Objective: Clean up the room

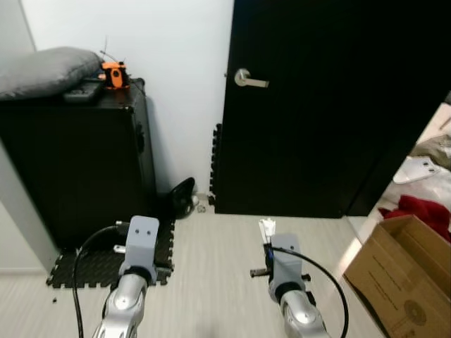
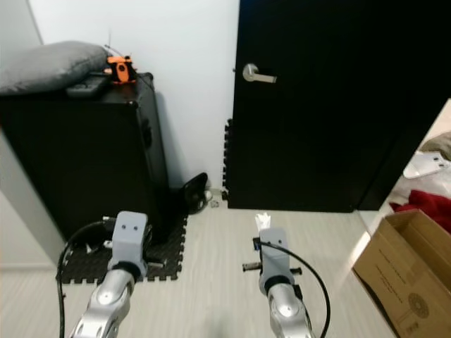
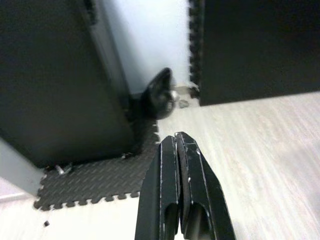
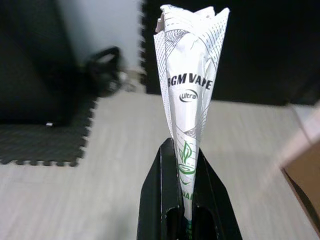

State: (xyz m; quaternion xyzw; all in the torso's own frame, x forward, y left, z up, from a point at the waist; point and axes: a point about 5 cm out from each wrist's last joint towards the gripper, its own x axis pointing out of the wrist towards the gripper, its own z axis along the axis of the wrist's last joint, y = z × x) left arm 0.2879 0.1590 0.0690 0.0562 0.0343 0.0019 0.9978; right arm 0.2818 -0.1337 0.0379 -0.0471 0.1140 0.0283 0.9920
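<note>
While right claw (image 4: 186, 165) pinches wrapper (image 4: 189, 95), cardboard box (image 1: 402, 271) nearby.

Silver arms, grey boxy wrist housings, looping black cables, black tapered gripper fingers (image 3: 182, 190)

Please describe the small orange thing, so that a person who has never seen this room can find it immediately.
Left of the black door stands a tall black cabinet against the white wall. On its top, beside a grey pillow, sits the orange thing at the back right corner. It is the one bright orange item there, small, with thin black wires sticking out; what it is cannot be told.
</note>
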